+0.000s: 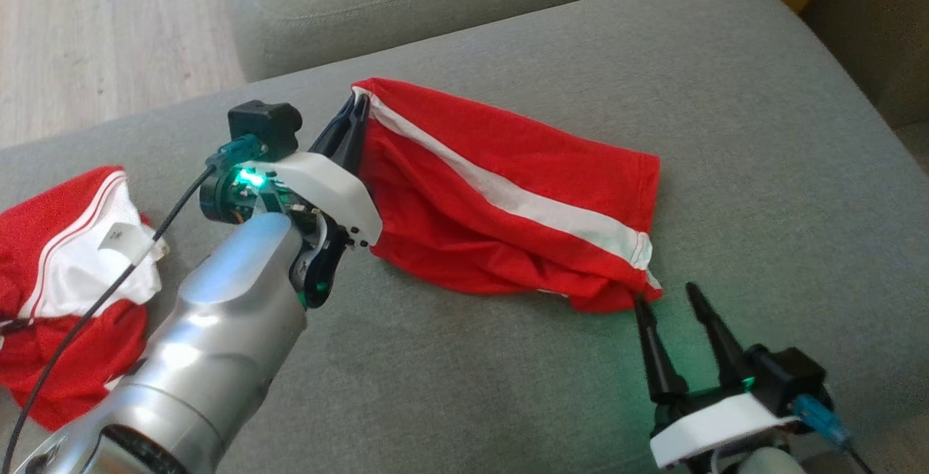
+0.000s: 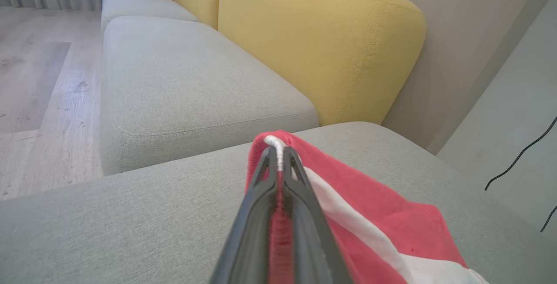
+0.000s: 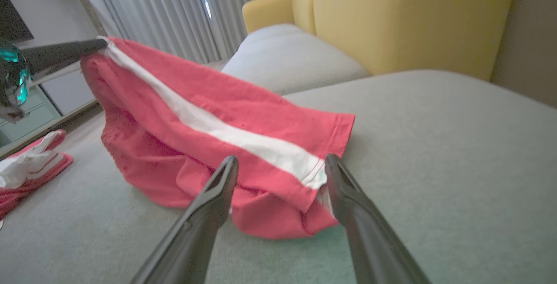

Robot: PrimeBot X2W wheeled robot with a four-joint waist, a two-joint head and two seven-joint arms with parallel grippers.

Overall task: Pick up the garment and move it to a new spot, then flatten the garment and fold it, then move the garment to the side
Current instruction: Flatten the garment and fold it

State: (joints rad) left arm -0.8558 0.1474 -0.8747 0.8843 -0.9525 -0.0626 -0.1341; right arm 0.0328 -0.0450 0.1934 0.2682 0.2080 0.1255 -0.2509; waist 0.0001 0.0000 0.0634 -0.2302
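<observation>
Both grippers flank the striped garment [image 1: 508, 191] on your cushion [image 1: 762, 169]: left gripper [image 1: 355, 101] clenched on its 10 o'clock corner, right gripper [image 1: 666, 297] gaping at its 5 o'clock hem.

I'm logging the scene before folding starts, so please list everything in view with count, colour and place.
striped garment: 1, red with a white stripe, on the near grey seat, one corner raised
second garment: 1, red and white, crumpled at the near seat's left edge
seat cushions: 3, grey, one under the garments, two beyond it
backrest cushions: at least 2, yellow, behind the seats
floor: 1, pale wood, left of the sofa
curtains: 1 set, pale grey, in the background of the right wrist view
left gripper: 1, dark fingers, shut on the striped garment's raised corner
right gripper: 1, dark fingers, open, at the striped garment's lower right corner
</observation>
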